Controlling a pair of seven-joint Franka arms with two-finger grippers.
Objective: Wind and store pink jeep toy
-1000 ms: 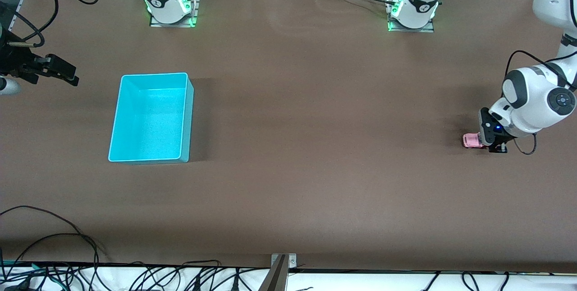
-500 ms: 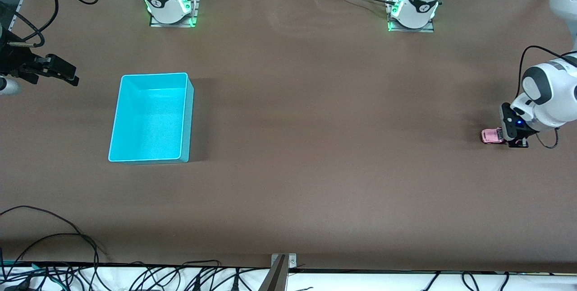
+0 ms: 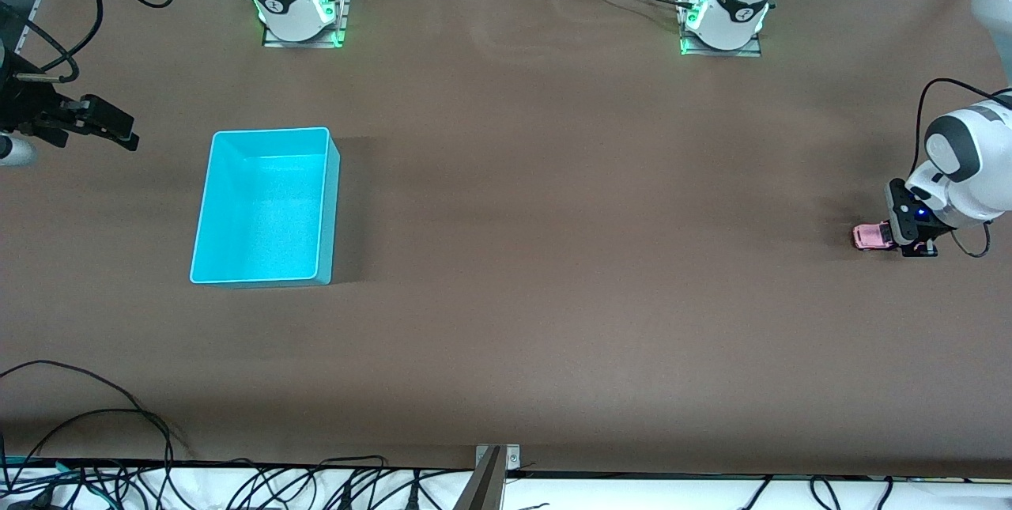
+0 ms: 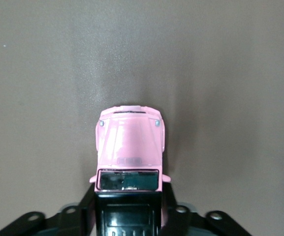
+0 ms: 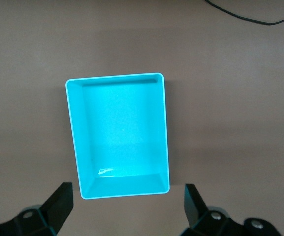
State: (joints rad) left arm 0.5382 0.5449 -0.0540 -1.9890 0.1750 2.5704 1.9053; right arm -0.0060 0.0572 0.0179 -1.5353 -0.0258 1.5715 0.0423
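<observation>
The pink jeep toy stands on the brown table at the left arm's end, wheels down. In the left wrist view the pink jeep toy shows its pink hood and black roof. My left gripper is down at the table and opening around the jeep's rear; its dark fingers stand on both sides of the cab. The turquoise bin sits empty toward the right arm's end. My right gripper hangs open and empty above the table beside the bin; its view looks down on the bin.
The two arm bases stand along the table's edge farthest from the front camera. Cables lie along the edge nearest the front camera. A wide stretch of bare brown table separates the bin and the jeep.
My left gripper has dragged the jeep along the table toward the left arm's end, away from the bin. The right arm has not moved.
</observation>
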